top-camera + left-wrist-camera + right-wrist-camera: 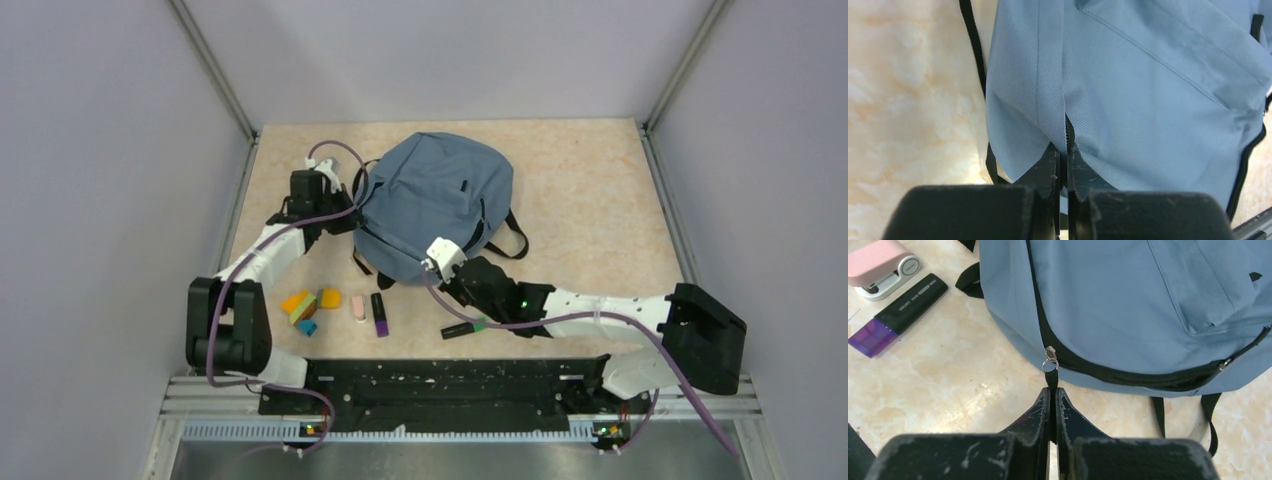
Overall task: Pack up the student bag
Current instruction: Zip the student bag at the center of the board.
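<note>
The pale beige, marble-patterned counter (600, 200) carries the soft slate-blue fabric student bag (435, 200), which lies flat near the middle toward the far side, front pocket up and black webbing straps splayed from its near edge. Its cloth is a fine matte weave with stitched seams, limp enough to pucker where it is pulled. The left hand (1063, 150) is closed, pinching the bag's left edge right at a seam where black zipper teeth show. The right hand (1053, 392) is closed too, clamped on the thin black pull-tab (1051, 380) that hangs from the small silver zipper slider (1050, 356) on the main black zipper track. That track looks slightly parted to the right of the slider, so I judge the packing to be at the opening step. Nothing can be seen inside the bag. Everything to go in lies out on the counter near the arms: a cluster of orange, yellow, green and blue blocks (305, 305), a black pen (460, 328), a glossy black highlighter with a translucent purple cap (898, 315), and a rounded pink-and-white plastic stapler. Unzipping, loading and closing all appear to remain.
</note>
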Available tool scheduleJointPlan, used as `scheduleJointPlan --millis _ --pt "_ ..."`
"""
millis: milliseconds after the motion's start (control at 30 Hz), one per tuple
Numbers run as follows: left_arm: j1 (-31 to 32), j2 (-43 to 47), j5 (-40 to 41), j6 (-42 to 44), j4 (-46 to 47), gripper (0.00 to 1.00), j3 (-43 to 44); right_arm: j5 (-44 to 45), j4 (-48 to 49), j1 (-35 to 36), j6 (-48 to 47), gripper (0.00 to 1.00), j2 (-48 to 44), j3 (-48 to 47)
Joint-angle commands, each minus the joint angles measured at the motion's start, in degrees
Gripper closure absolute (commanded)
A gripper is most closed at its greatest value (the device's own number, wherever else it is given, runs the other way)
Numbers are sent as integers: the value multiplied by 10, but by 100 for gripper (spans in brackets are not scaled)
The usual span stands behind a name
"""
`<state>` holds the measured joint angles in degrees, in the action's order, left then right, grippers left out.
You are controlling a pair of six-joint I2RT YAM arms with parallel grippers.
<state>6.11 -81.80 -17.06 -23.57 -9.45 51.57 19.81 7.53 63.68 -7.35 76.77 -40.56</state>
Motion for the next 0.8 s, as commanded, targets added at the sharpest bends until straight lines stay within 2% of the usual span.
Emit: scheduleJointPlan --millis 0,233,300,367,467,567,767 --pt "-23 -59 24 67 78 100 78 33 -24 -7 21 100 -17 6" --pt "-25 -119 -7 74 87 99 122 8 -15 -29 41 100 -17 5" --pt "-25 -112 -28 62 98 84 114 -2 -12 -36 43 100 -21 5" --pt "-25 -90 -38 45 119 60 84 -12 -9 -40 45 100 -24 4" --pt "-24 -43 -29 19 124 38 41 -23 -1 -42 46 100 -25 4" --pt "-23 13 -26 -8 132 34 -13 -32 8 -43 48 100 -18 3" --pt "-4 113 -33 -36 109 34 -84 -44 27 -44 58 100 -1 0"
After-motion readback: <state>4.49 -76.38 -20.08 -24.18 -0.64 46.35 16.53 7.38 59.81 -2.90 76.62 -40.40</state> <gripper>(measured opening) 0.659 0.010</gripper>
